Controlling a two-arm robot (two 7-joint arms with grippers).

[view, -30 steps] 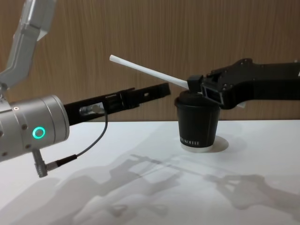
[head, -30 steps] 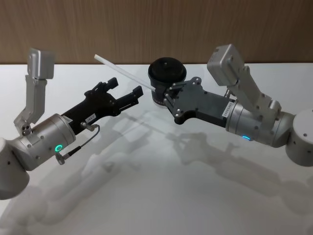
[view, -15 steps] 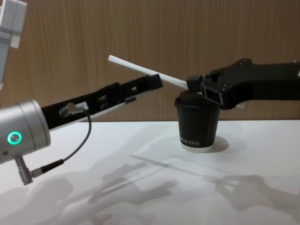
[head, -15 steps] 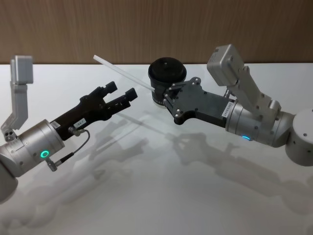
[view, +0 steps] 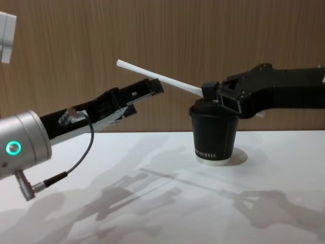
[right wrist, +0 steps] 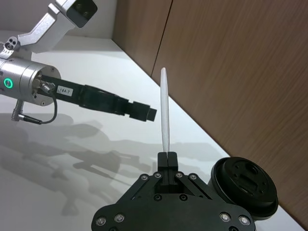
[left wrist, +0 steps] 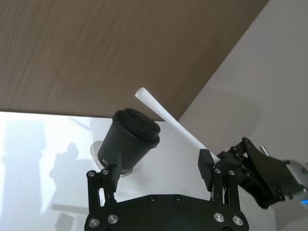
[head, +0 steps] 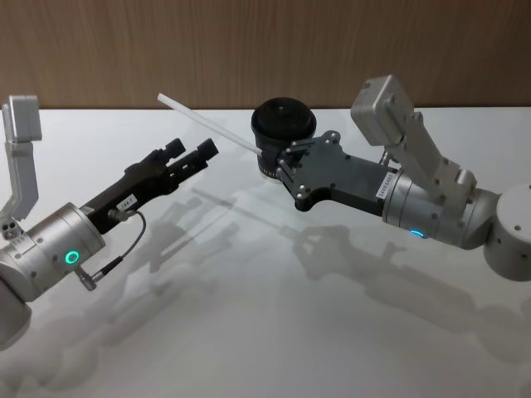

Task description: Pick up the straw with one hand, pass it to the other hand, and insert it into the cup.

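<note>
Over the white surface (head: 249,323), the black right gripper (head: 284,159) is pinching the thin white straw (head: 207,123), with the silver-wristed left gripper (head: 191,148) hovering near, jaws spread; handover and insertion into the black paper cup (head: 284,124) are awaiting.

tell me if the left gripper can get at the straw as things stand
Probably yes: the left gripper is open close under the straw, nothing between them; the right gripper holds only the end by the cup.

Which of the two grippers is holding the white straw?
The right gripper, by the cup: its fingers pinch the straw. The left gripper is open and empty.
</note>
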